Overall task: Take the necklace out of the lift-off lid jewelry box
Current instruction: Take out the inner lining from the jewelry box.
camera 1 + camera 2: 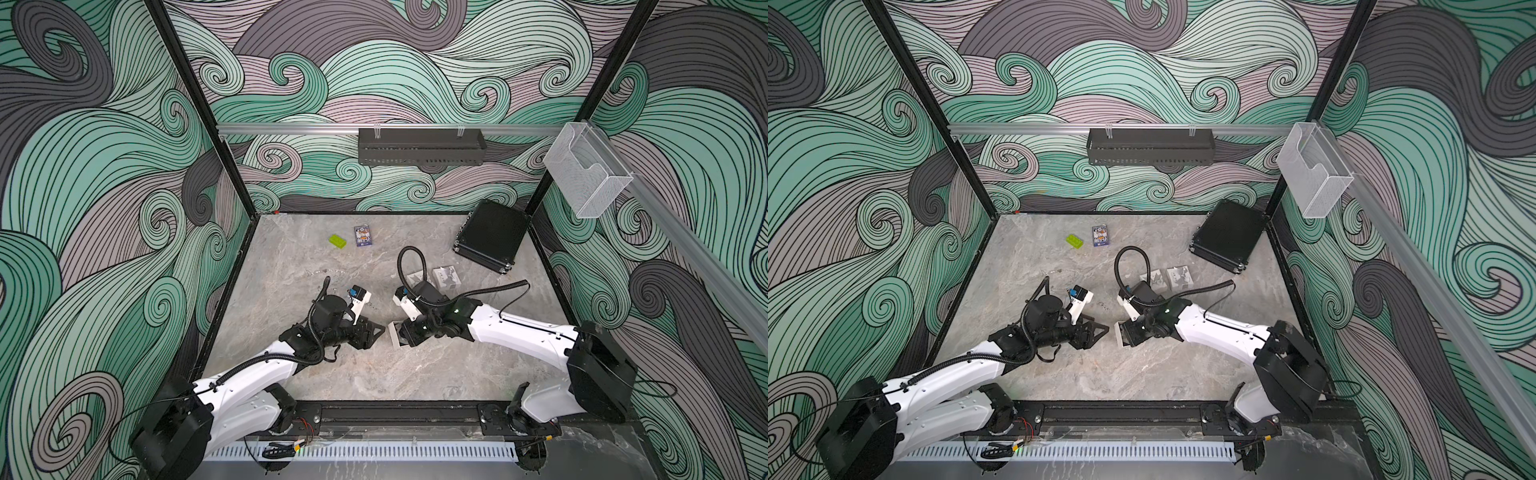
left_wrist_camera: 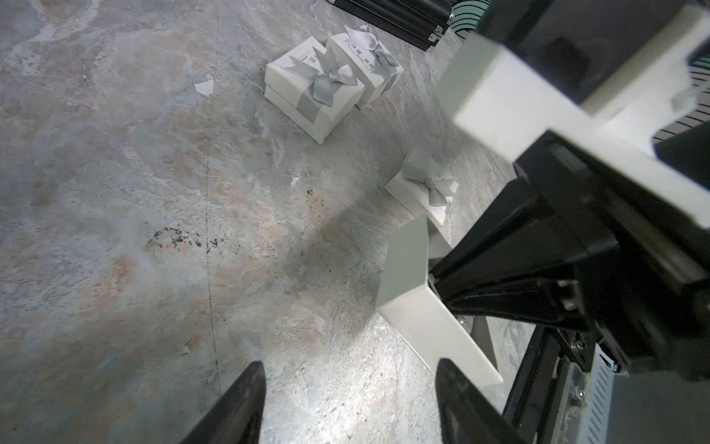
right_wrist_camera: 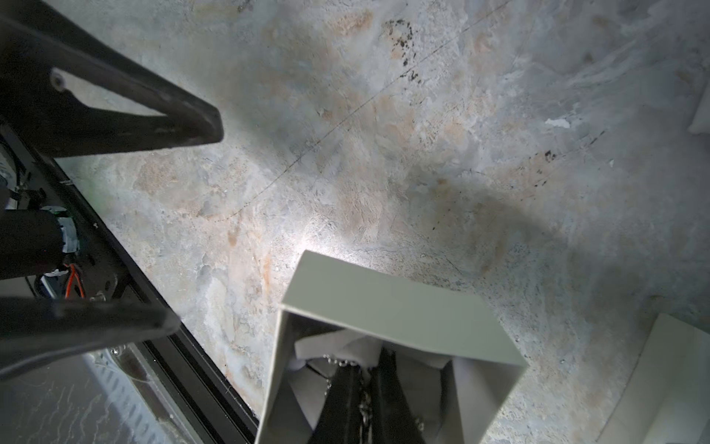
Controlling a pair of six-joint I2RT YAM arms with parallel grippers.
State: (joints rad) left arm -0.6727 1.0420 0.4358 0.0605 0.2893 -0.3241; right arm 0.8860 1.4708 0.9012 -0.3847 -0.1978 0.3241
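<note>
Right gripper (image 3: pixel 363 399) reaches into the open white jewelry box (image 3: pixel 384 303), fingers clenched on the necklace (image 3: pixel 338 361) chain, which lies inside the box. Left gripper (image 2: pixel 349 369) hovers just beside the box, released and holding nothing.

A green brick (image 1: pixel 337 241) lies just beside a card deck (image 1: pixel 363 237) on the marbled table (image 1: pixel 332 374). A black case (image 1: pixel 492 241) sits in the far right corner, with two closed bowed boxes (image 2: pixel 313 88) side by side near it. A black basket (image 1: pixel 419 151) and a white mesh holder (image 1: pixel 586 174) hang on the rails.
</note>
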